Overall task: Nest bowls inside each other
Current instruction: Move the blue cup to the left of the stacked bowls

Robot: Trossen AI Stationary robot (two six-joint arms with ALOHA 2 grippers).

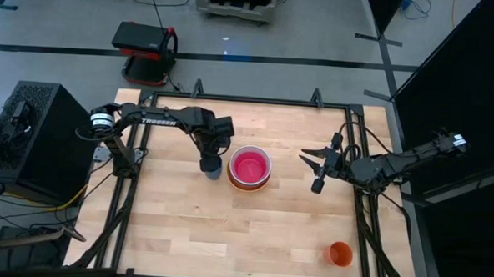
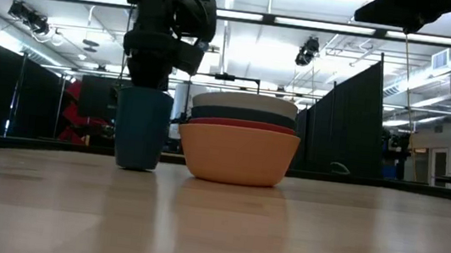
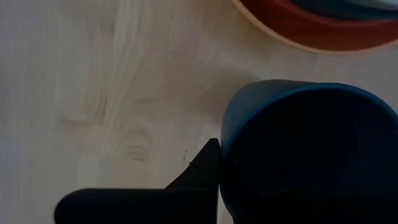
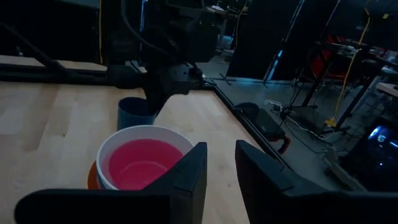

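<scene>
Mid-table, the bowls (image 1: 250, 167) stand nested in one stack. The low view shows the stack's yellow-orange bowl (image 2: 238, 153) lowest, then red-orange, dark teal and white rims; a pink bowl (image 4: 140, 163) lies inside the white one. Just left of the stack a dark blue cup (image 2: 142, 128) stands upright, with my left gripper (image 1: 211, 162) shut on it from above. To the right of the stack my right gripper (image 4: 221, 167) hangs above the table, pointing at the bowls, its fingers a little apart with nothing between them. My left gripper has the blue cup by its rim (image 3: 225, 140), coming from above and pointing down. One finger (image 3: 202, 167) lies against the outside of the wall; the other is hidden by the cup. The cup stands upright, its base apparently on the table.
A small orange cup (image 1: 340, 254) stands near the table's front right corner. The black frame rails (image 1: 355, 193) run along the table's sides. Bare wood lies in front of the stack and at the front left.
</scene>
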